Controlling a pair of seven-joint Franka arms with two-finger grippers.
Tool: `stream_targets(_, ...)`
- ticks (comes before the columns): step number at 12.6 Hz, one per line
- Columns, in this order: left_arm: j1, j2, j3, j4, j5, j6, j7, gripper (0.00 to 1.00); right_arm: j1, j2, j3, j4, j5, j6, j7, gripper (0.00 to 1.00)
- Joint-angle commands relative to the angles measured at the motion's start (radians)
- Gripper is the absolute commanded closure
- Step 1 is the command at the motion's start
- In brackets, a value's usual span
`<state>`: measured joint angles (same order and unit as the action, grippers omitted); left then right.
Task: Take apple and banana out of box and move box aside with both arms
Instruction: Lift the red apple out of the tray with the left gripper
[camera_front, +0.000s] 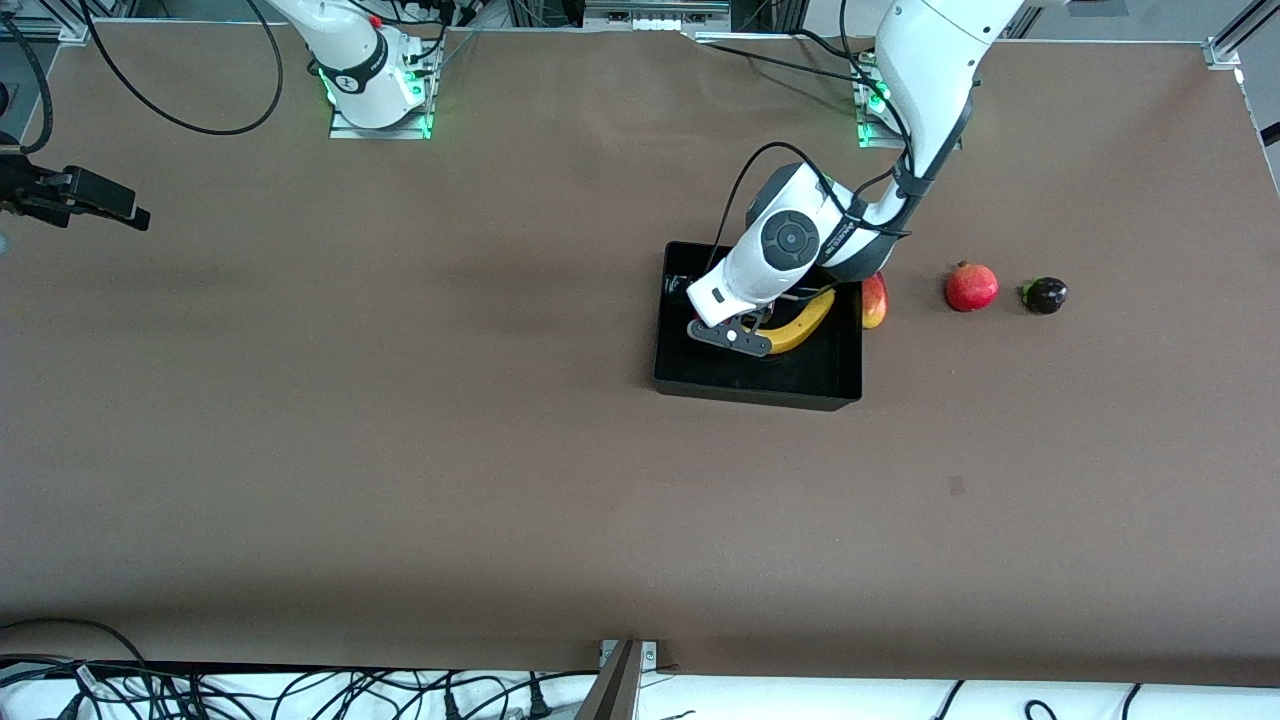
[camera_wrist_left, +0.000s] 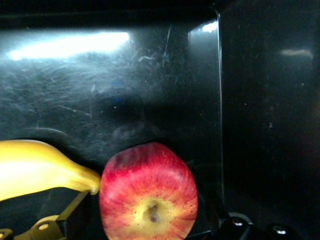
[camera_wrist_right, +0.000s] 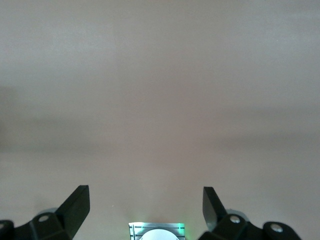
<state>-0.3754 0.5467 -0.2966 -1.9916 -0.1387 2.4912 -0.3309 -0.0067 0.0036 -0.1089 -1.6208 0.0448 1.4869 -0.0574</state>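
Apple between spread fingers of left end effector inside box, beside banana; right end effector waiting open over desk, well apart from box.

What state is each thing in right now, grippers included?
Left gripper: open, down in tray, astride apple.
Right gripper: open, waiting over table.
Apple: resting in tray, ungripped.
Banana: lying in tray, tip by apple.
Tray: upright on table.
Red-yellow fruit: on table, beside tray.
Pomegranate: on table.
Dark fruit: on table.
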Motion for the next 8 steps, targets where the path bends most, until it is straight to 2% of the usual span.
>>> stream_targets(1,-0.034,0.030,0.025,0.022,0.001,0.029,0.000,0.09,0.004,0.006,-0.006,0.019,0.018,-0.017,-0.004,0.00)
stream_targets(2,-0.036,0.032,0.030,0.024,0.001,0.029,0.010,0.51,0.004,0.006,-0.006,0.019,0.018,-0.017,-0.004,0.00)
stream_targets(3,-0.036,0.030,0.033,0.024,0.023,0.029,0.018,0.81,0.004,0.006,-0.006,0.019,0.018,-0.017,-0.004,0.00)
stream_targets(4,-0.036,0.026,0.033,0.024,0.065,0.029,0.018,0.95,0.004,0.006,-0.006,0.019,0.018,-0.017,-0.004,0.00)
stream_targets(5,-0.036,0.016,0.033,0.022,0.095,0.028,0.018,1.00,0.004,0.006,-0.006,0.019,0.018,-0.017,-0.004,0.00)
stream_targets(8,-0.030,-0.034,0.031,0.014,0.097,0.003,0.004,1.00,0.004,0.006,-0.005,0.019,0.018,-0.017,-0.004,0.00)
